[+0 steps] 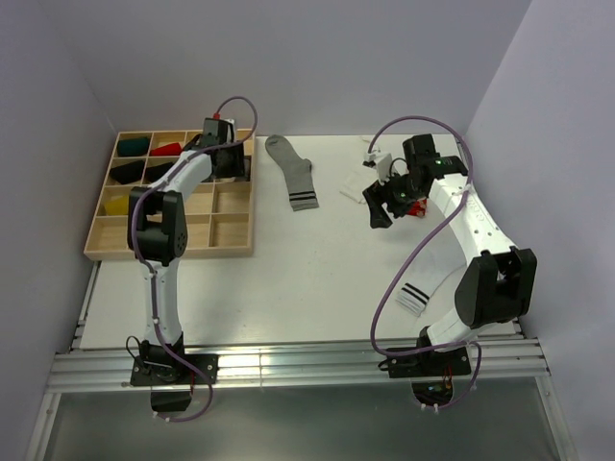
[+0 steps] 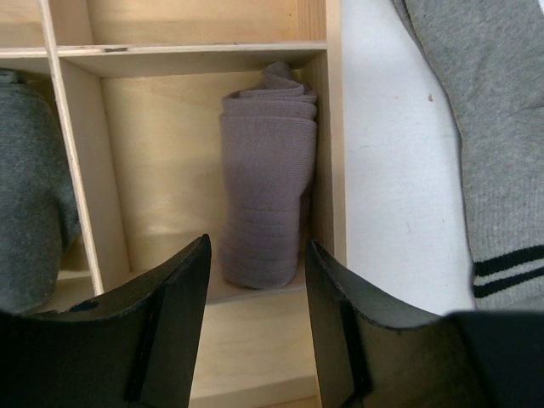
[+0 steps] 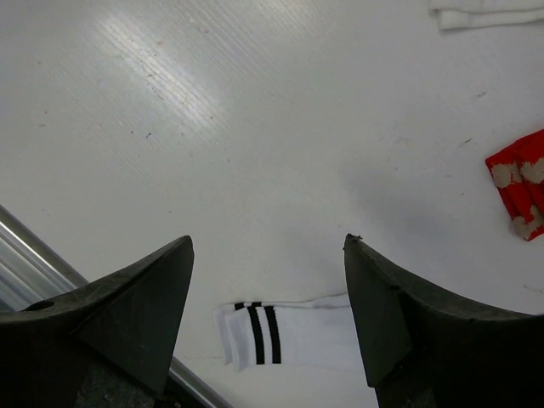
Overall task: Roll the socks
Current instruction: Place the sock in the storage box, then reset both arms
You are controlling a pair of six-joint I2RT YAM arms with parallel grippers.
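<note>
White table (image 1: pixel 288 279) — wooden divider tray (image 1: pixel 231 230) far left; grey striped-cuff sock (image 1: pixel 293 173) flat mid-back; white black-striped sock (image 1: pixel 418 293) near right; red patterned piece (image 3: pixel 520 183) — possibly a sock.

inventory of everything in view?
Wooden tray: 1, pale, table's left.
Taupe roll: 1, taupe, tray, below left gripper.
Red roll: 1, red, tray's far row.
Yellow roll: 1, yellow, tray's left column.
Dark rolls: about 3, dark, tray's far left.
Grey sock: 1, grey, dark stripes, beside tray.
White sock: 1, white with black stripes, near right arm's base.
Plain socks: count unclear, white, by right gripper.
Red cloth: 1, red-white, by right gripper.
Table: 1, white.
Left gripper: open, over tray.
Right gripper: open, above table.
</note>
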